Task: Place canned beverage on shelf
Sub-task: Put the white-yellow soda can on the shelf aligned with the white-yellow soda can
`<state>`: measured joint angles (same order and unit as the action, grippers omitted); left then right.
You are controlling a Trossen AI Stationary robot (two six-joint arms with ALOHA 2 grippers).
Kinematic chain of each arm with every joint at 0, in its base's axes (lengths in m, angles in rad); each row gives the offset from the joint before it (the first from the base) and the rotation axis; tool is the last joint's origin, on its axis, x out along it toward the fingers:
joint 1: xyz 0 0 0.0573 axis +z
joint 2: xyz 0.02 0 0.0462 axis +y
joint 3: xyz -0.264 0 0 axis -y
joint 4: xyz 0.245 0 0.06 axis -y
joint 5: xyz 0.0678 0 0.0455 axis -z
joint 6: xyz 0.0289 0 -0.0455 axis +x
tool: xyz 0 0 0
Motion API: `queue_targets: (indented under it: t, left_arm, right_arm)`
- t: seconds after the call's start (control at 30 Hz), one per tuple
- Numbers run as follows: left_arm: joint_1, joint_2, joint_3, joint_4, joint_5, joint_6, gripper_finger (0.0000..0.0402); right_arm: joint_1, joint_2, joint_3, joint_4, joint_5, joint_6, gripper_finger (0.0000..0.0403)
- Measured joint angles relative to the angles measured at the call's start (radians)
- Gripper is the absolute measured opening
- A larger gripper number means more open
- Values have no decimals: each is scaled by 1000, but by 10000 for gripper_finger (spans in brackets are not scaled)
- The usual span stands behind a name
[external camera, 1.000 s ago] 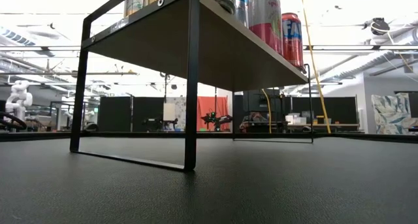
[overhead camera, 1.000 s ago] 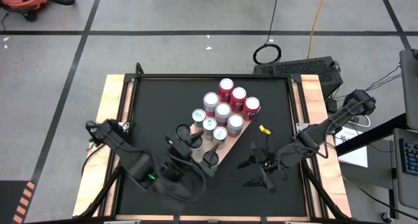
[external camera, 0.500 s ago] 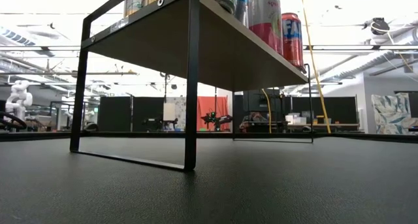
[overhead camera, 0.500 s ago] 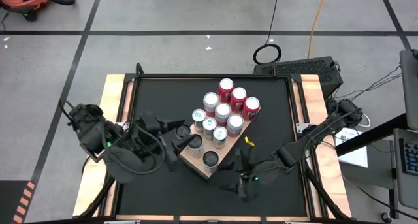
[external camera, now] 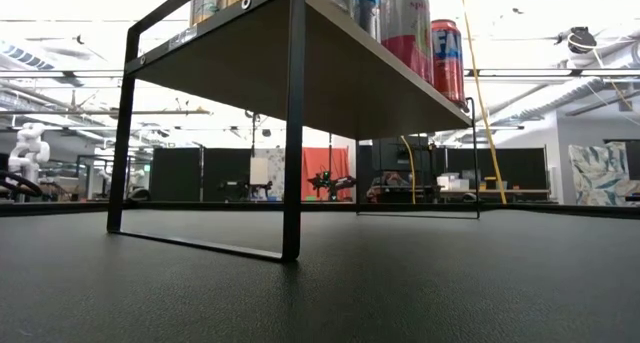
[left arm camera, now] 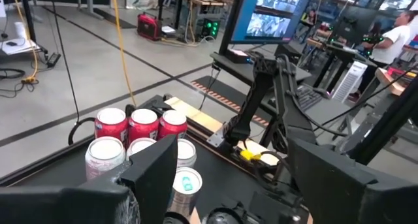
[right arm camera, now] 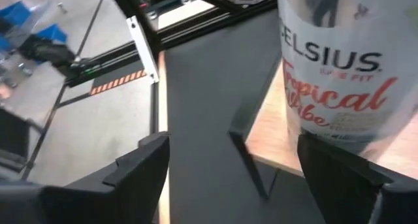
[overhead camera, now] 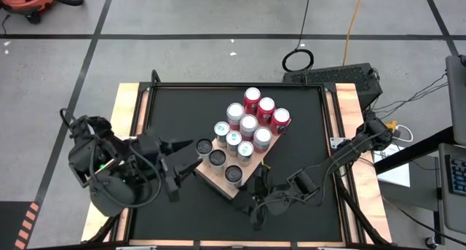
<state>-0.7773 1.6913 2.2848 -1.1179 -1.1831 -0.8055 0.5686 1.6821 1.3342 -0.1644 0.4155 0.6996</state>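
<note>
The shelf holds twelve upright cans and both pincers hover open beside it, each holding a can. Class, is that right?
One part is wrong. The high view shows the left pincer and right pincer open and empty; neither holds a can. The rest stands: twelve cans stand upright on the shelf, with both pincers beside it.

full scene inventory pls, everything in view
shelf: 1, light tan, table centre, set at an angle
red-topped cans: 3, red, shelf row farthest from the arms
silver-topped cans: 6, silver, two middle rows
dark-topped cans: 3, dark, row nearest the arms
table: 1, black top
cable loop: 1, black, floor beyond table
left gripper: 1, dark, open, empty, left of shelf
right gripper: 1, dark, open, empty, by shelf's near corner
</note>
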Motion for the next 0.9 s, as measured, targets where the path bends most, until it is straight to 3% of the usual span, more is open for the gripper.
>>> queue_targets:
  t: [0.63, 0.9]
  left_arm:
    - [-24, 0, 0, -19, -25, 0, 287]
    - [-24, 0, 0, -22, -24, 0, 287]
  right_arm:
    - [-12, -20, 0, -111, 38, 97, 313]
    - [-11, -71, 0, -127, 217, 96, 307]
